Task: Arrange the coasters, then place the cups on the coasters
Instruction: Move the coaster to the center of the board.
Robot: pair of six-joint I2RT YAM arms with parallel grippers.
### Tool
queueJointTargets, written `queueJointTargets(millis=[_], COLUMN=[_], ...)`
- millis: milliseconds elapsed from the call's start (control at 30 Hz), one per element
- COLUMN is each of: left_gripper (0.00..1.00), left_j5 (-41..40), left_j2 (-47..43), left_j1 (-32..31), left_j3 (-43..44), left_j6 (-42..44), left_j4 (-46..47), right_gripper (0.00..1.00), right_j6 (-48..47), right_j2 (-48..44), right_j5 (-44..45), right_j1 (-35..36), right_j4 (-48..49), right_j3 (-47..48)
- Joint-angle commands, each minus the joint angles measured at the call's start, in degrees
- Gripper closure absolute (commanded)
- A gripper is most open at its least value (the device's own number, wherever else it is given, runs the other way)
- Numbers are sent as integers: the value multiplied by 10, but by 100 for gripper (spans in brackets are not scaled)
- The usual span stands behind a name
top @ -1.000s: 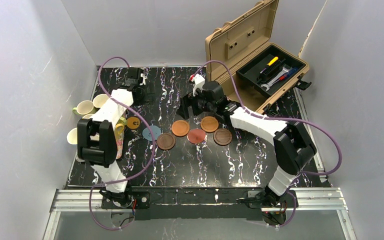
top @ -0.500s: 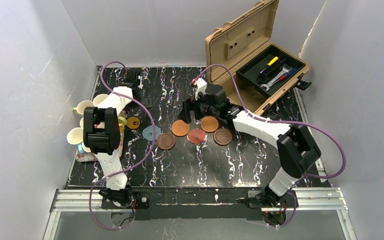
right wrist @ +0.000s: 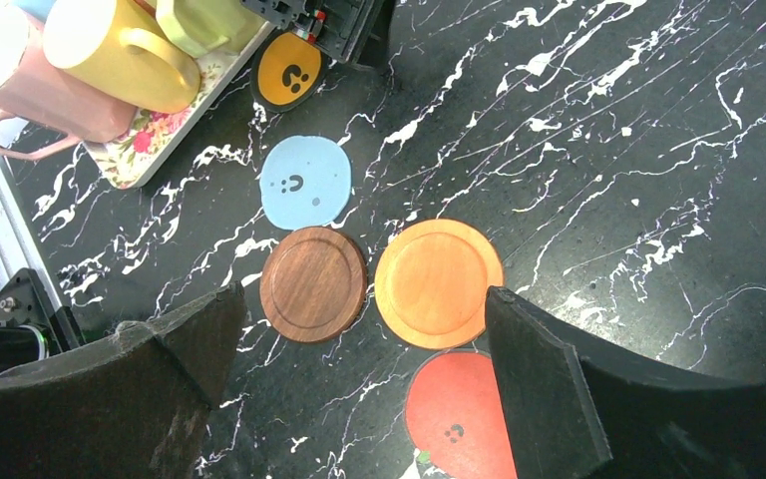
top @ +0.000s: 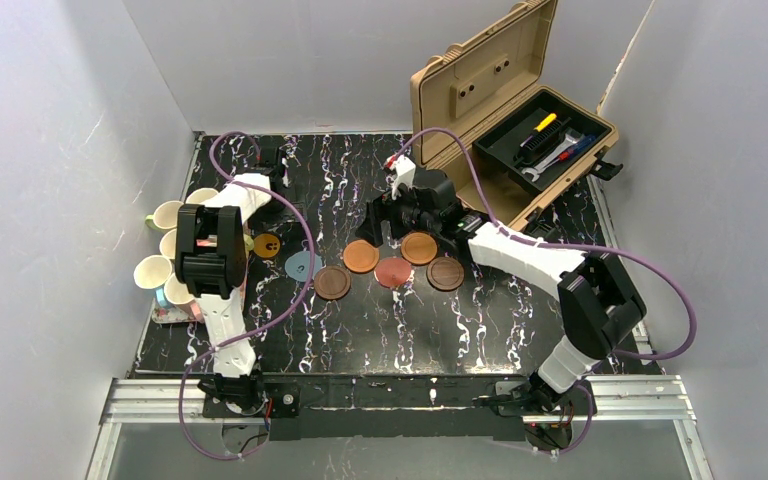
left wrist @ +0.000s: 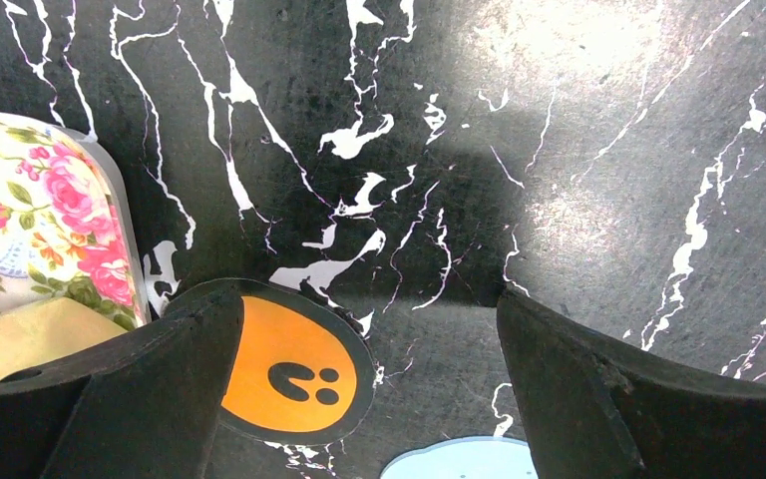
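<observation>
Seven coasters lie in a loose row mid-table: orange with a dark mark (top: 266, 244), pale blue (top: 303, 265), dark brown (top: 332, 282), orange-brown (top: 361, 256), red (top: 393, 271), a second orange-brown (top: 419, 248) and a second dark brown (top: 445, 273). The cups (top: 169, 214) stand clustered on the floral tray (top: 172, 312) at the left edge. My left gripper (top: 278, 205) (left wrist: 367, 304) hangs open just beyond the marked orange coaster (left wrist: 289, 374), holding nothing. My right gripper (top: 380, 225) (right wrist: 359, 299) is open above the dark brown coaster (right wrist: 314, 284) and the orange-brown coaster (right wrist: 439, 282), also empty.
An open tan toolbox (top: 510, 110) with tools sits at the back right. White walls close in the table on the left, back and right. In the right wrist view, yellow (right wrist: 120, 55) and pink (right wrist: 50, 95) cups lie on the tray (right wrist: 160, 130).
My left arm's elbow has swung up and back, uncovering more of the cups. The right gripper has shifted only slightly. No coaster or cup has moved.
</observation>
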Motion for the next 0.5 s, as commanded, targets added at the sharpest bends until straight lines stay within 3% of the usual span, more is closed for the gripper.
queueJointTargets(millis=[0, 467], left_gripper=[3, 3], left_j5=[-6, 42], left_j2=[-19, -26], left_j1=[3, 16], left_j3=[-11, -49], left_j6=[-17, -30], left_j4=[-36, -38], right_gripper=[2, 2], right_j6=[6, -1], right_j2=[-32, -64], right_j5=[-8, 15], right_j1=[2, 2], right_j4=[30, 32], right_j3=[-10, -36])
